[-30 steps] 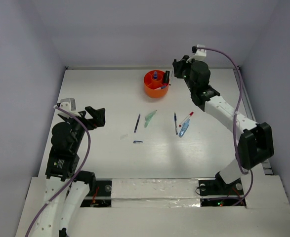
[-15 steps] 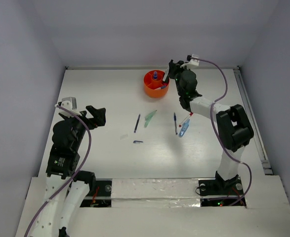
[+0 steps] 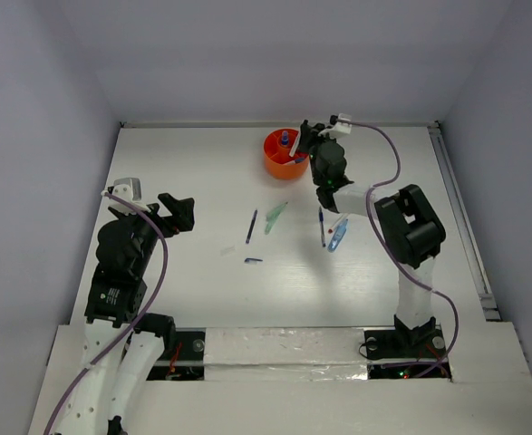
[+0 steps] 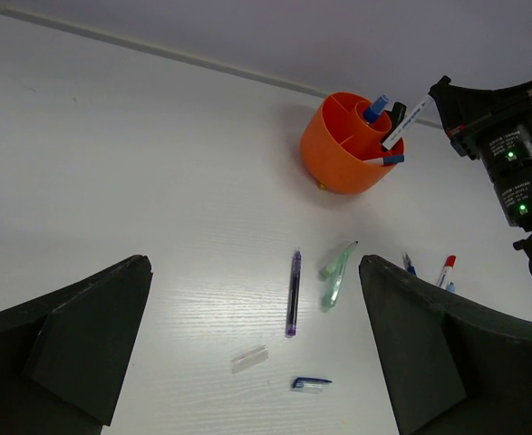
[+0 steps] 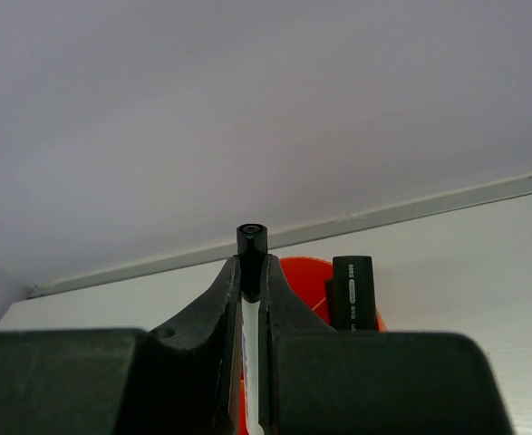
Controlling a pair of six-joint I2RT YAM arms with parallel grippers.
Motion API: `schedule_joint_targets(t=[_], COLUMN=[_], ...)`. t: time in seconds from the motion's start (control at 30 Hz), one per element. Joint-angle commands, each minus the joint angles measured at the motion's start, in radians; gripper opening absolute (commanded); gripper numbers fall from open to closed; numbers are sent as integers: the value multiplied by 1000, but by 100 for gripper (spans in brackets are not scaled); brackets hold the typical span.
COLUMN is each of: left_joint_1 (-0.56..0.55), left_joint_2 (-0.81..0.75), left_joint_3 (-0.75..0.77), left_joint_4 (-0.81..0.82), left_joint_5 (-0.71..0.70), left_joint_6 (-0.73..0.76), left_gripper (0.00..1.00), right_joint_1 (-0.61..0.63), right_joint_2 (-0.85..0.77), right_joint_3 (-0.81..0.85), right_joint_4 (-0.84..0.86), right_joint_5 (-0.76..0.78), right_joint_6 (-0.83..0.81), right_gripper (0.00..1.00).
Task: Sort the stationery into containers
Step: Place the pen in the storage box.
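The tub sits at 12 o'clock on the worktop. Its compartments hold a blue-capped bottle, a black marker and a blue-tipped pen. At the tub's 3 o'clock rim the right fingers are clamped on a white pen, its black end poking up between them. The pen slants down with its lower end inside the rim; whether it touches anything there I cannot tell.

Loose at the tub's 6 o'clock lie a dark pen and a green pen. Toward 5 o'clock are a blue pen, a red-tipped pen and a light blue pen, close together. Nearer the arms lie a clear cap and a blue clip.

The left fingers are spread wide and empty at the worktop's 9 o'clock, well apart from the stationery.
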State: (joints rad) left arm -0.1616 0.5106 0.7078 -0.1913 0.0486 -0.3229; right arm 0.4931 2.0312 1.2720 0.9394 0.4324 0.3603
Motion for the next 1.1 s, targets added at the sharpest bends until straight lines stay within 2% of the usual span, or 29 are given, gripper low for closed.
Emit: schedule_joint_targets(t=[0.0,0.17,0.43,0.53,0.57,0.6,0.63,0.73,0.87,1.0,1.03,1.07], left_joint_1=[-3,-3,-3,-3,-3,-3,-3,-3,-3,-3,-3,-3], left_joint_2=[3,2,-3,-4,-4,-4,-4,-6,-17,-34,-43,-46], left_joint_3=[38,38,36,36,35,35,35,33,30,28,28,28], left_joint_4=[44,44,46,46,47,46,47,52,52,46,44,47], left_joint_5=[7,8,8,7,7,8,8,11,10,7,10,11], left_joint_6=[5,5,5,4,4,4,4,4,4,4,2,2], left_gripper=[99,99,99,99,99,99,99,99,99,99,99,99], right_joint_1=[22,33,44,53,53,53,53,53,53,39,18,-20], right_joint_2=[21,46,43,14,1,-24,-40,-101,-210,-345,-368,-408], right_joint_3=[3,-16,-68,-92,-102,-112,-111,-97,-111,-134,-143,-161], right_joint_4=[122,145,171,186,187,184,149,48,-121,-419,-564,-641], right_joint_5=[61,89,95,83,72,65,57,37,34,29,22,-27], right_joint_6=[-37,-47,-37,-40,-37,-40,-43,-58,-55,-11,14,67], right_gripper=[0,0,8,31,47,53,59,68,72,70,68,61])
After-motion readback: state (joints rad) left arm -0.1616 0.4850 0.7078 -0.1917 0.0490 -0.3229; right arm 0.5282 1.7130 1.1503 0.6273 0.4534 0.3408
